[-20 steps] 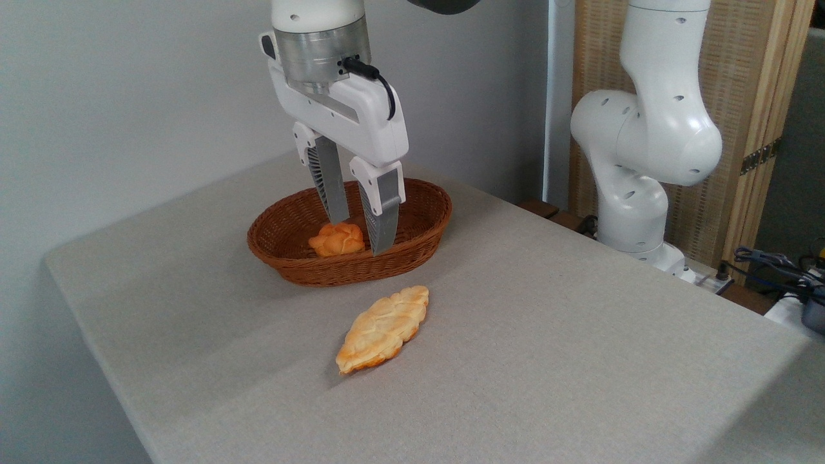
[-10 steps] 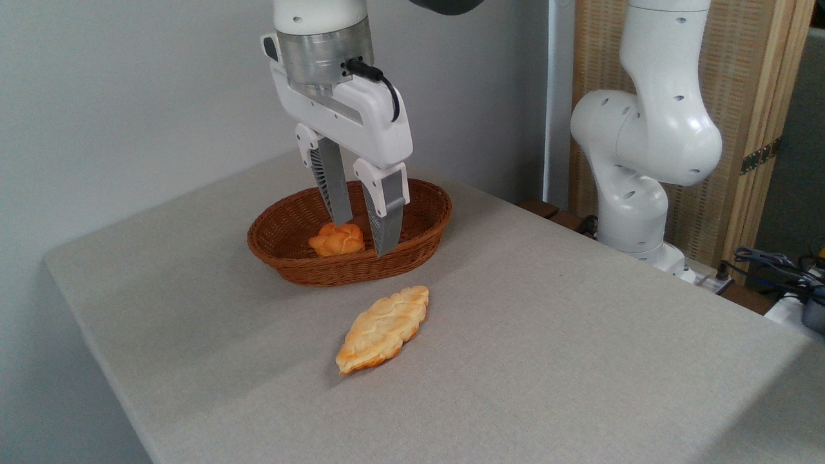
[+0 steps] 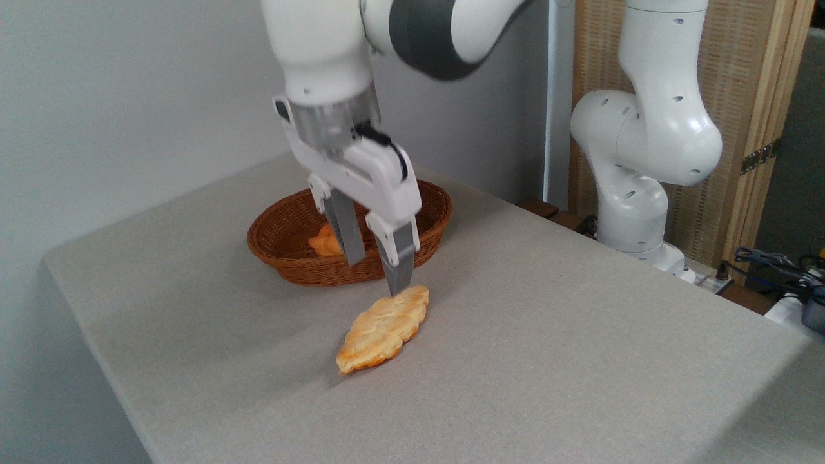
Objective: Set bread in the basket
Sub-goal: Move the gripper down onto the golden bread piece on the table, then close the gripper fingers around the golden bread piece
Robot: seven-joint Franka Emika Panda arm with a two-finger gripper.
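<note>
No readable text, label, brand, number or sign anywhere in view.

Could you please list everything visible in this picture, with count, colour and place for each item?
bread: one, pale golden with browner ends, flat on the table in front of the basket.
basket: one, reddish-brown wicker, oval, on the table behind the bread.
bun: one, orange, inside the basket, partly hidden by the fingers.
table: one, covered in grey cloth, filling most of the view.
folding screen: one, light wood and woven panels, at the right behind the arm.
cables: several, dark, at the right edge beyond the table.
arm base: one, white, standing beyond the table's right side.
gripper: one, white with grey fingers, open, empty, well above the table.
</note>
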